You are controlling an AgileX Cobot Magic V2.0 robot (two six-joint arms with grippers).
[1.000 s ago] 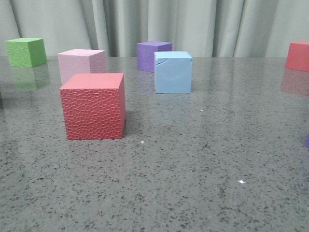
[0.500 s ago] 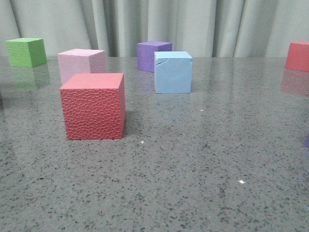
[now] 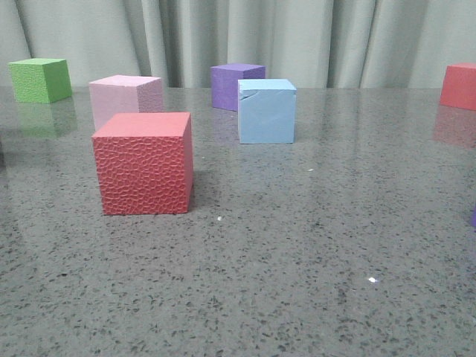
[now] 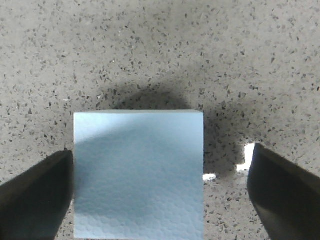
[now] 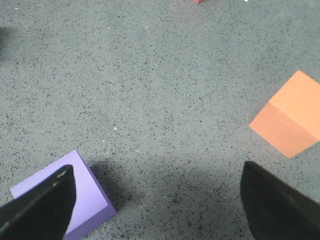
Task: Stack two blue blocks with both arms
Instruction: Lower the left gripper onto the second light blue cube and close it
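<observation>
Blue block sits between the left jaws (one side touching).

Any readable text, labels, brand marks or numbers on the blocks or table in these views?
None. The blue block, red cube, pink cube, green cube, purple cube, orange cube and speckled table carry no print, stickers or signs.

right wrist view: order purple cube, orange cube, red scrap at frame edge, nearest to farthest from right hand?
1. Light purple foam cube, beside one finger of the right hand.
2. Orange foam cube, ahead of the other finger, clearly apart.
3. Small red piece, far across the speckled table, cut off.
</observation>
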